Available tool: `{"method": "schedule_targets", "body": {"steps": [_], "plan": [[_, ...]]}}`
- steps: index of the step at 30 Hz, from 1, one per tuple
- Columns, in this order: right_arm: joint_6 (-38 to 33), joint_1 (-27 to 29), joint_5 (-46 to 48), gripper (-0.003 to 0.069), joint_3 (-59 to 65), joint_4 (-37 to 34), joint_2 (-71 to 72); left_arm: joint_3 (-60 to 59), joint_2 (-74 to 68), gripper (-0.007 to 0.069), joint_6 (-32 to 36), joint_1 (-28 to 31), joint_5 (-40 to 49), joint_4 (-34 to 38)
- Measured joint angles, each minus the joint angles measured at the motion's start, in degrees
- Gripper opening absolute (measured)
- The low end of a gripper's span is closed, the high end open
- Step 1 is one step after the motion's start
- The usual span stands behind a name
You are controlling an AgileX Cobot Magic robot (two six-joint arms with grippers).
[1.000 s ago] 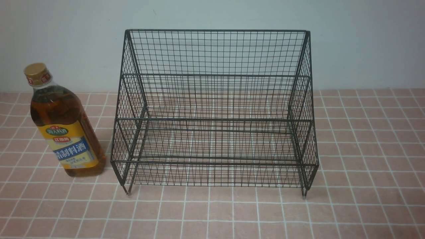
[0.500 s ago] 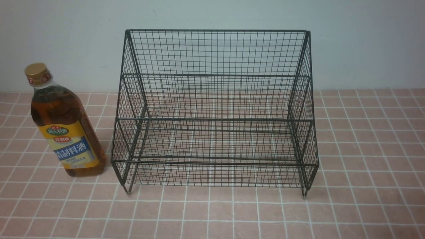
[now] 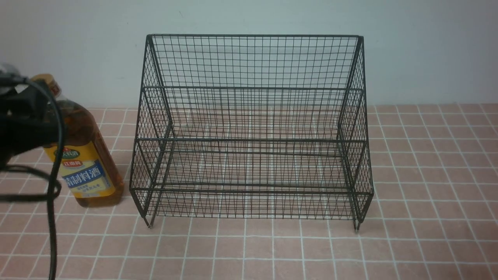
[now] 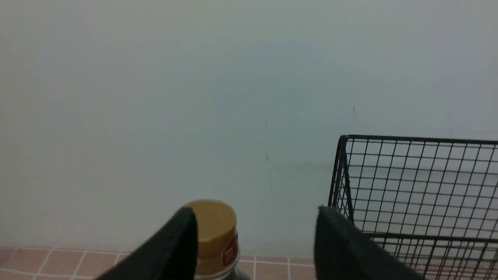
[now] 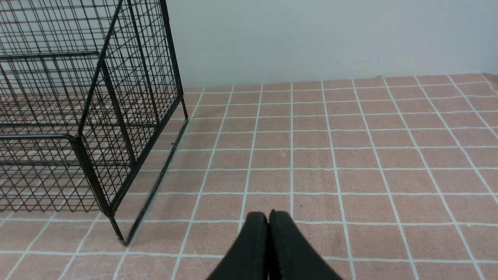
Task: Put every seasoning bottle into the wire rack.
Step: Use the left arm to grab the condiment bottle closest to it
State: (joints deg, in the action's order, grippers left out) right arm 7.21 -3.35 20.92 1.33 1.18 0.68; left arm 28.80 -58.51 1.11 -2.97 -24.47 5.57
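The seasoning bottle (image 3: 83, 163), amber liquid with a yellow and blue label, stands upright on the tiled table left of the empty black wire rack (image 3: 251, 128). My left arm's black body (image 3: 23, 120) covers the bottle's neck and shoulder from the left edge. In the left wrist view my left gripper (image 4: 253, 217) is open; the bottle's tan-gold cap (image 4: 214, 229) sits beside one fingertip, with the rack's top corner (image 4: 342, 140) behind the other. My right gripper (image 5: 268, 216) is shut and empty over bare tiles, right of the rack (image 5: 78, 116).
A pale wall runs behind the table. Pink tiled table (image 3: 428, 175) extends right of and in front of the rack. A black cable (image 3: 52, 217) hangs from my left arm at the front left.
My left arm has come into the front view from the left edge and now covers the bottle's upper part. The bottle and rack have not moved.
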Motion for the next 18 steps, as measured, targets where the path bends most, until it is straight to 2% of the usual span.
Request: {"method": "schedule_targets", "body": {"steps": [2, 6, 10, 18], "plan": [[0.0, 0.0, 0.0, -0.0012, 0.0, 0.0, 0.0, 1.96, -2.01, 0.047, 0.0, 0.0, -0.04, 1.46], [0.0, 0.0, 0.0, -0.0012, 0.0, 0.0, 0.0, 4.14, -5.48, 0.0537, 0.22, 0.0, -0.49, 4.51], [0.0, 0.0, 0.0, -0.0012, 0.0, 0.0, 0.0, 6.47, -10.59, 0.0553, 2.21, 0.0, -1.68, 7.17], [0.0, 0.0, 0.0, -0.0012, 0.0, 0.0, 0.0, 8.02, -15.18, 0.0553, 4.02, 0.0, -3.34, 7.57]]}}
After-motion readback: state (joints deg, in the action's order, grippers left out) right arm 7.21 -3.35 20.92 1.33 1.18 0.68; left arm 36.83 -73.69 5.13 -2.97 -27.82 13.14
